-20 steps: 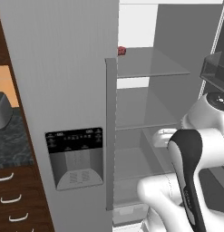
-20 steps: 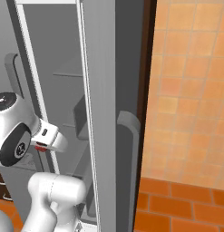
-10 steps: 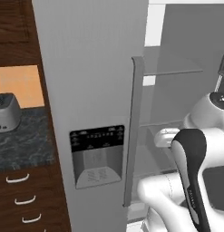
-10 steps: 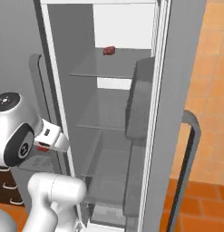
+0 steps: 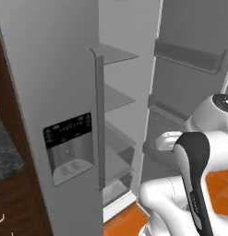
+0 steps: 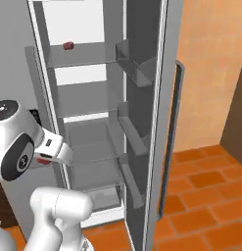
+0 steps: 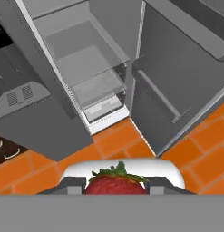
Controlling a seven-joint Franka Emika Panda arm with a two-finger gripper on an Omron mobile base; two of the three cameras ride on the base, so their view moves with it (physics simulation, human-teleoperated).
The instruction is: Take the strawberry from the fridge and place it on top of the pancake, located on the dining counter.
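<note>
As the strawberry (image 7: 115, 185) sits at the bottom of the hand view, between the two tips of the pincer (image 7: 115, 186) and touching both, I judge that the pincer is closed on it and carries it. Its green leaves point away from the hand, so the fruit is taken by its red sides, which is probably the safest hold for such a soft, round thing.

Ahead of the pincer and below it stands the fridge (image 7: 86, 68) with one door open. The glass shelves and the door bins lie beyond the fruit, and the orange floor tiles (image 7: 113, 140) are directly under it. The hand is therefore outside the compartment, looking down and back into it.

In the right base view a small dark-red lump (image 6: 68, 45) lies on the top shelf, high above the arm. I cannot tell what it is.

The fetching seems done. What is left, in my judgement, is to go to the bench with the pancake, keeping the grip steady so the fruit does not slip.
</note>
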